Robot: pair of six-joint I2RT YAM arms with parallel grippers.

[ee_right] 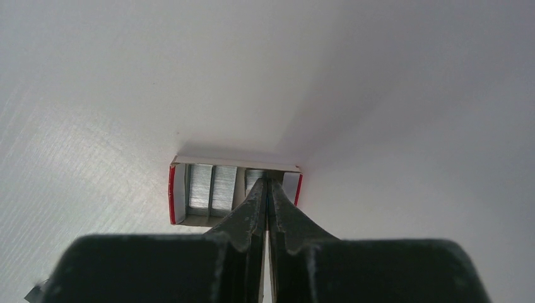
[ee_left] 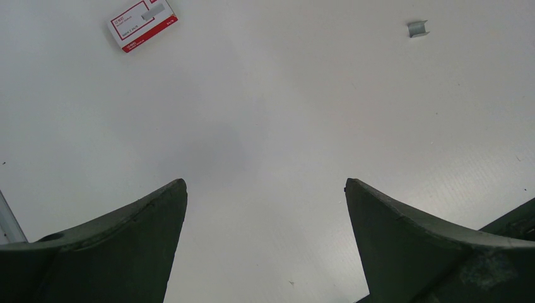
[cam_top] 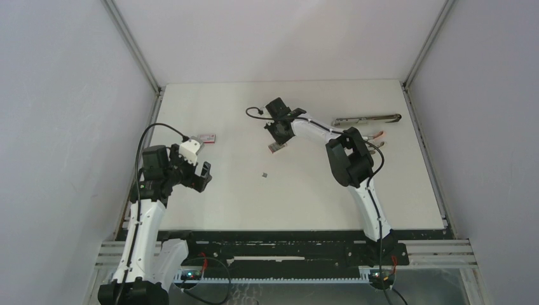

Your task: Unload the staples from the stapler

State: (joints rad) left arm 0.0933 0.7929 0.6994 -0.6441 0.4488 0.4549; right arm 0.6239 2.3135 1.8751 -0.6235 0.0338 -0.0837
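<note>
The stapler (cam_top: pixel 367 119) lies opened out, long and thin, at the back right of the table. My right gripper (cam_top: pixel 278 138) is shut, and in the right wrist view its tips (ee_right: pixel 267 181) reach into a small open red-and-white box (ee_right: pixel 171 192). That box holds grey staple strips (ee_right: pixel 211 187). I see nothing between the fingers. One tiny grey staple piece (cam_top: pixel 264 174) lies loose mid-table and also shows in the left wrist view (ee_left: pixel 417 28). My left gripper (cam_top: pixel 198 176) is open and empty above bare table at the left, its jaws (ee_left: pixel 265 186) wide apart.
A closed red-and-white staple box (cam_top: pixel 207 137) lies left of centre and also shows in the left wrist view (ee_left: pixel 142 24). A small object with red parts (cam_top: pixel 376 135) lies beside the right arm's elbow. Grey walls close in the table on three sides.
</note>
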